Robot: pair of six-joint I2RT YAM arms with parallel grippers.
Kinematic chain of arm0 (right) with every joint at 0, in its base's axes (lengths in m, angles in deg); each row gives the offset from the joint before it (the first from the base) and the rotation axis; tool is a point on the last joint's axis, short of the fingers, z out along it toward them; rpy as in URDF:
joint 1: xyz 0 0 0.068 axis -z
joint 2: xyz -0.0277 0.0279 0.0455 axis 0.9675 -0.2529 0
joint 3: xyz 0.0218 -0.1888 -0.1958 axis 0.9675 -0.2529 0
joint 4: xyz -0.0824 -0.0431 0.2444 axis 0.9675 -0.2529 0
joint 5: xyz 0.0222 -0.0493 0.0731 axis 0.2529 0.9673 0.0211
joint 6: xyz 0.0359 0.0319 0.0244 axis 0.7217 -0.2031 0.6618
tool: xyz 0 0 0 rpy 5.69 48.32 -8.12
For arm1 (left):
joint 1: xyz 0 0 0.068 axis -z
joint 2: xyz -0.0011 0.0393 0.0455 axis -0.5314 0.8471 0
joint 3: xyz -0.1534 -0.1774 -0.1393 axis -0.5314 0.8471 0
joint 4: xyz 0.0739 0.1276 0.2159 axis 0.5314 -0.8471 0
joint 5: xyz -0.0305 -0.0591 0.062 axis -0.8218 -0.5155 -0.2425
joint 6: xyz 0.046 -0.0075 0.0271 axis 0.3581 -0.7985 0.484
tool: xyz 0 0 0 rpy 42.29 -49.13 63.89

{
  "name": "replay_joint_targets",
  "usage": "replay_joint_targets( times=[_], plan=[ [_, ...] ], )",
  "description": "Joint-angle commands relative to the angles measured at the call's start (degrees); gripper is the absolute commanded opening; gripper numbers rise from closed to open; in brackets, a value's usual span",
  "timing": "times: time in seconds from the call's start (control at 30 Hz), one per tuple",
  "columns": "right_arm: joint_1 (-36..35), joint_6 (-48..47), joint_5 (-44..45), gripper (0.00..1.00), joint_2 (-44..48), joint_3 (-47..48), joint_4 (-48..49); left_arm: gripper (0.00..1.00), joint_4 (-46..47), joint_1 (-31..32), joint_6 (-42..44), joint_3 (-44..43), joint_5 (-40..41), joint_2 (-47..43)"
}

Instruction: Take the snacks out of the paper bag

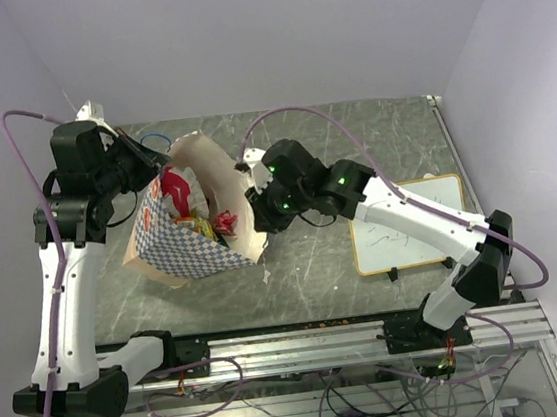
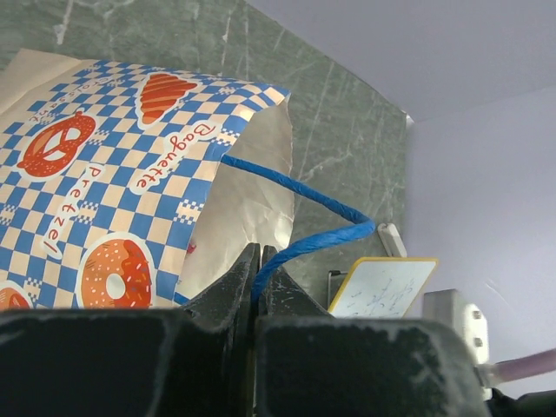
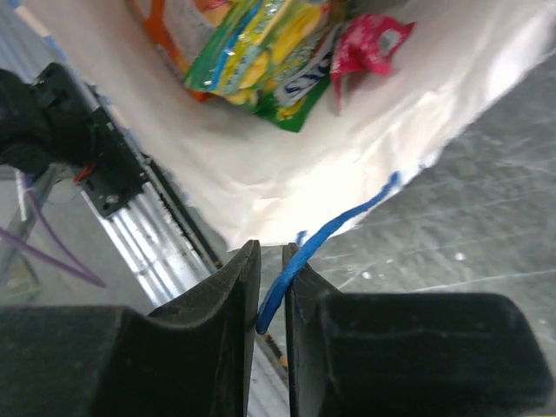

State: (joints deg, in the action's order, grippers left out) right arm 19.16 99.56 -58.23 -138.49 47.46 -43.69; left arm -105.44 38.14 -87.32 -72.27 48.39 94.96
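The paper bag [image 1: 187, 244] lies tilted on the table with its mouth held wide open. Snacks show inside it: a red-and-white packet [image 1: 176, 190], a green-yellow packet [image 1: 200, 225] and a small red packet [image 1: 225, 222]. My left gripper [image 1: 153, 167] is shut on a blue string handle [image 2: 304, 195] at the bag's far rim [image 2: 104, 174]. My right gripper [image 1: 255, 206] is closed narrowly on the other blue handle [image 3: 339, 224] at the near rim. The right wrist view looks into the bag [image 3: 287, 165] at the green-yellow packet [image 3: 261, 52] and the red packet [image 3: 369, 43].
A white framed writing board [image 1: 411, 224] lies on the table to the right of the bag; it also shows in the left wrist view [image 2: 382, 287]. The metal rail [image 1: 314, 340] with the arm bases runs along the near edge. Walls close in at the back and sides.
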Motion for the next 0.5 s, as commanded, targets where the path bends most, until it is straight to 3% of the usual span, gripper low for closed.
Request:
replay_joint_targets(
  times=[0.0,0.27,0.47],
  plan=[
    [1.6,-5.0,3.5,0.2,0.9,1.8,-1.2,0.07,-5.1,0.0,2.5,-6.1,3.0,2.0],
    [1.9,-3.9,18.0,0.62,-2.9,12.0,-5.8,0.07,-7.7,0.0,7.6,-7.3,1.9,2.0],
    [4.8,-0.5,17.0,0.9,-8.3,17.1,-4.8,0.07,-6.0,0.0,6.6,-5.7,1.9,0.6]
  ],
)
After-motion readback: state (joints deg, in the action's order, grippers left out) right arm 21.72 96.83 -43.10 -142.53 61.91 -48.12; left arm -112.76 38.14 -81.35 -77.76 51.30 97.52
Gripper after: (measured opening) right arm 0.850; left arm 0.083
